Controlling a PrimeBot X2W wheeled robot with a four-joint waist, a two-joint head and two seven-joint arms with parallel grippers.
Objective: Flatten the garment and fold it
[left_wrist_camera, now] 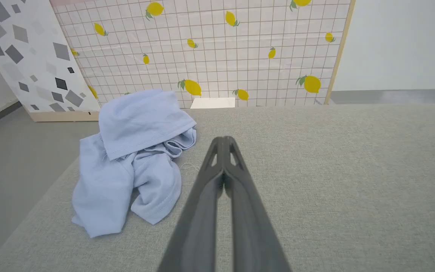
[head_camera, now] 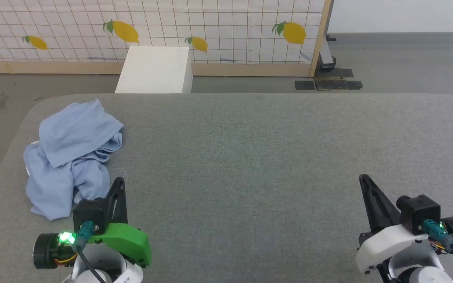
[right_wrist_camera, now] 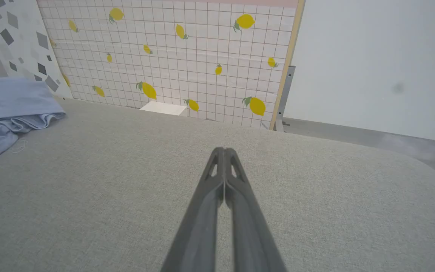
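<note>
**A:** How do the left fingers stand?

**B:** Pressed together along their length, tips meeting, nothing between them. The left gripper (head_camera: 118,181) sits at the lower left of the head view, pointing up the frame.

**A:** And the right?

**B:** The same. The right gripper (head_camera: 364,179), at the lower right, is closed flat and empty over the bare table (head_camera: 250,157).

**A:** Where does the garment lie from them?

**B:** The garment (head_camera: 71,153) is a crumpled heap at the left of the head view, near the table's left edge, up and left of the left fingertips. In the left wrist view it lies left of the fingers, just beside them. A strip of grey table shows between, so the tips do not touch it. In the right wrist view it sits at the far left edge, well apart.

**A:** Its long axis?

**B:** The heap is longer up and down the head frame than across, leaning from upper right to lower left. One flap is folded over the upper end, and two lobes trail toward the lower end. Which part is neck or sleeve cannot be told.

**A:** So which arm?

**B:** The left is much nearer. It would likely have to open and swing left to take an edge. The right would have to cross most of the table. Nothing is flattened yet, so the task looks barely begun.
</note>
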